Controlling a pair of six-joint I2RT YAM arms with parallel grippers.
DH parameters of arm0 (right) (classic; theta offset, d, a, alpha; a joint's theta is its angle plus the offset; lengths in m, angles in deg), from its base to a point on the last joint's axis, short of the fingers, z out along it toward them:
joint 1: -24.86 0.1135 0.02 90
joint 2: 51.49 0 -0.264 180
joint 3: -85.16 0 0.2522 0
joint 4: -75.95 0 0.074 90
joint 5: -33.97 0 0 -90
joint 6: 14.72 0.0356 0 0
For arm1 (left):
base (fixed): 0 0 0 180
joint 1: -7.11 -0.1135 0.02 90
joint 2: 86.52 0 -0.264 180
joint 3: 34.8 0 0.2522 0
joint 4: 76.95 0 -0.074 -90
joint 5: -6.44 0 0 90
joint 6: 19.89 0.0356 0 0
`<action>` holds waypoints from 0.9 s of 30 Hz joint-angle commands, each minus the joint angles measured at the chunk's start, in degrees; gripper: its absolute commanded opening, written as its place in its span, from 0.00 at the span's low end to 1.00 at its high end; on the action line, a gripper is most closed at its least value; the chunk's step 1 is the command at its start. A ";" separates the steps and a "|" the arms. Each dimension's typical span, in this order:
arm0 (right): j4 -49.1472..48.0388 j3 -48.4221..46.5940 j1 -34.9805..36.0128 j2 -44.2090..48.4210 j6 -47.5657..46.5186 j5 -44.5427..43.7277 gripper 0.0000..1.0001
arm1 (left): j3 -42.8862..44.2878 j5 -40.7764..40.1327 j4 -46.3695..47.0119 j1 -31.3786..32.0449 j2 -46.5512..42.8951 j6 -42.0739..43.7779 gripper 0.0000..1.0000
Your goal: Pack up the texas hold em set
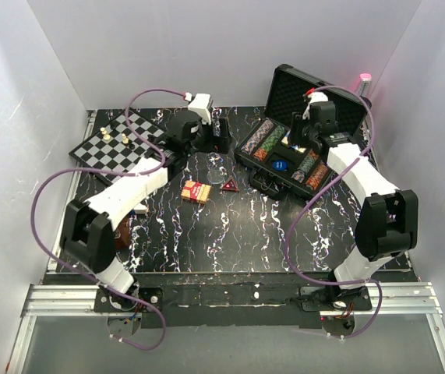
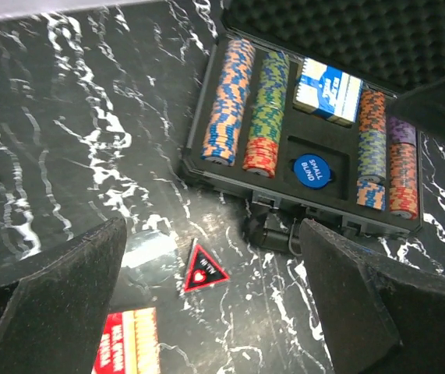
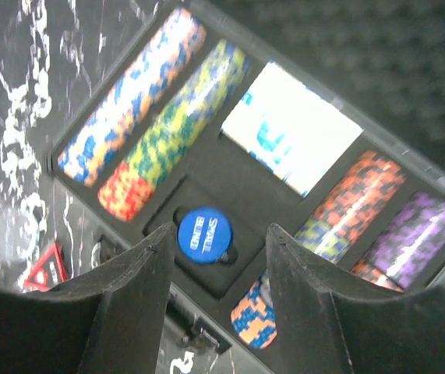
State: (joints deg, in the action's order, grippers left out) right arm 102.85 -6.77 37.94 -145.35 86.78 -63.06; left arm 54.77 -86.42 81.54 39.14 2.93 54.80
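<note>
The black briefcase [image 1: 296, 89] stands open, its lid upright and lined with dimpled foam. Ribbed rows of striped chips [image 2: 227, 101] and one glossy blue-white card box [image 2: 327, 92] lie inside. The right gripper [image 3: 220, 249] hovers over it, jaws wide apart, holding nothing. The flat red card box [image 1: 196, 191] lies loose left of the briefcase, its long side roughly toward the case. The left gripper [image 2: 212, 234], also wide open and empty, is nearer to it. The round blue disc [image 2: 310, 169] sits inside the briefcase.

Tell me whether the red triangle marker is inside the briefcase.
No, the red triangle marker lies on the table, outside the open briefcase.
</note>
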 commanded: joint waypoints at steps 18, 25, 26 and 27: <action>-5.84 -17.19 -1.74 -20.39 15.12 -13.00 0.51 | 27.28 12.51 1.76 3.56 33.14 2.56 0.80; 0.56 -26.32 -3.85 -27.77 23.29 -12.31 0.49 | 29.39 15.33 3.35 3.92 39.57 2.57 0.74; 1.00 -26.94 -4.11 -28.38 24.17 -11.87 0.49 | 29.31 15.59 3.61 4.00 40.10 2.39 0.73; 1.26 -27.21 -4.20 -29.09 24.87 -11.52 0.49 | 29.05 15.68 3.79 4.00 40.36 2.22 0.73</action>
State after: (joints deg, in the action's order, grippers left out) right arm 102.24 -30.35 35.17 -171.99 105.67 -73.92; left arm 82.18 -73.21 83.90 42.88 43.17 57.01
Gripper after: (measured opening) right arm 0.497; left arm 0.739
